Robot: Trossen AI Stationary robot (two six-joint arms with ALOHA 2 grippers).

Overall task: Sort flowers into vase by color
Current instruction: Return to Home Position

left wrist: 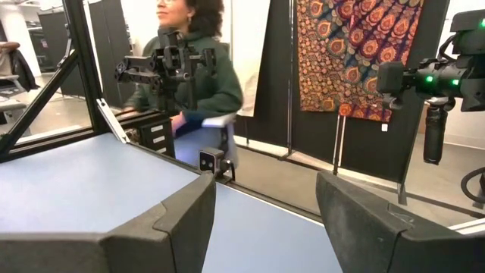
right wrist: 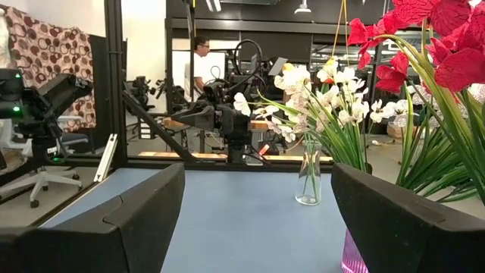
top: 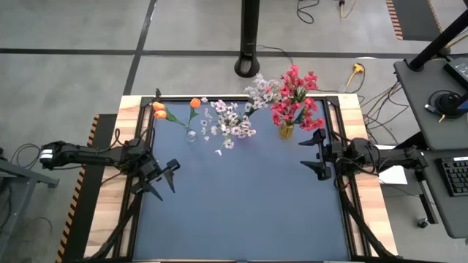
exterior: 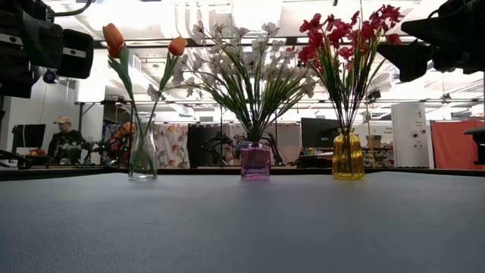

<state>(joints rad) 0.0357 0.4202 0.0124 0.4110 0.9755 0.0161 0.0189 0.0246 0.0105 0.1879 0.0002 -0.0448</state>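
Observation:
Three vases stand on their bases in a row near the table's far edge. A clear glass vase point(exterior: 142, 158) holds orange tulip buds point(top: 159, 111). A purple vase point(exterior: 255, 162) holds white blossom sprays point(top: 232, 120). A yellow vase point(exterior: 348, 156) holds red blossoms point(top: 295, 95). My left gripper point(top: 165, 180) is open above the table's left side, well nearer than the clear vase. My right gripper point(top: 315, 154) is open above the right side, just near of the yellow vase. In the right wrist view the clear vase point(right wrist: 308, 175) and red blossoms point(right wrist: 432, 34) show ahead.
The blue mat point(top: 241, 212) has open room across its middle and near half. Wooden table borders point(top: 108, 212) run along both sides. A person stands beyond the table in the left wrist view point(left wrist: 198, 76); another sits far off in the low view point(exterior: 64, 140).

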